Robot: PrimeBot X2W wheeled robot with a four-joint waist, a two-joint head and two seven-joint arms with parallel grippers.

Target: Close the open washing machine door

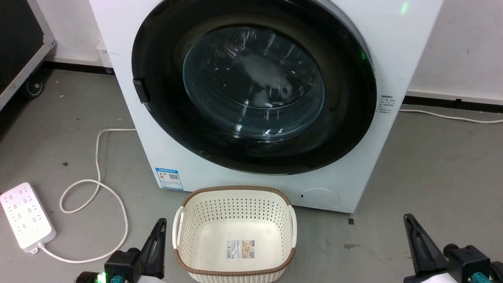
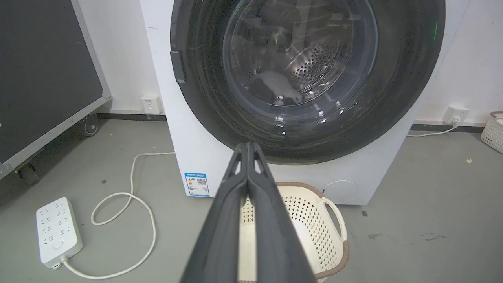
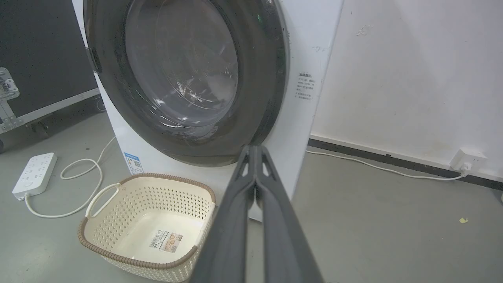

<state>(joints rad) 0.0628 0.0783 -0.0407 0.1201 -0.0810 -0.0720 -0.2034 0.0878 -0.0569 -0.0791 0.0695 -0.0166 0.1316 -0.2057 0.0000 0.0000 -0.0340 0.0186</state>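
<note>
Barely legible blue label [image 1: 169,179], washing machine [image 1: 393,47]

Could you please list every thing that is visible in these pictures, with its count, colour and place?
washing machine: one, white, against the wall.
washing machine door: one, black frame with clear glass, appears shut flush on the machine's front.
laundry baskets: two, cream with brown rim, one on the floor before the machine, one at far right by the wall.
power strip: one, white, on the floor at left, cable looped.
wheeled case: one, black, left of the machine.
wall sockets: two, white, low on the wall, either side.
left gripper: dark, fingers together.
right gripper: dark, fingers together.
</note>
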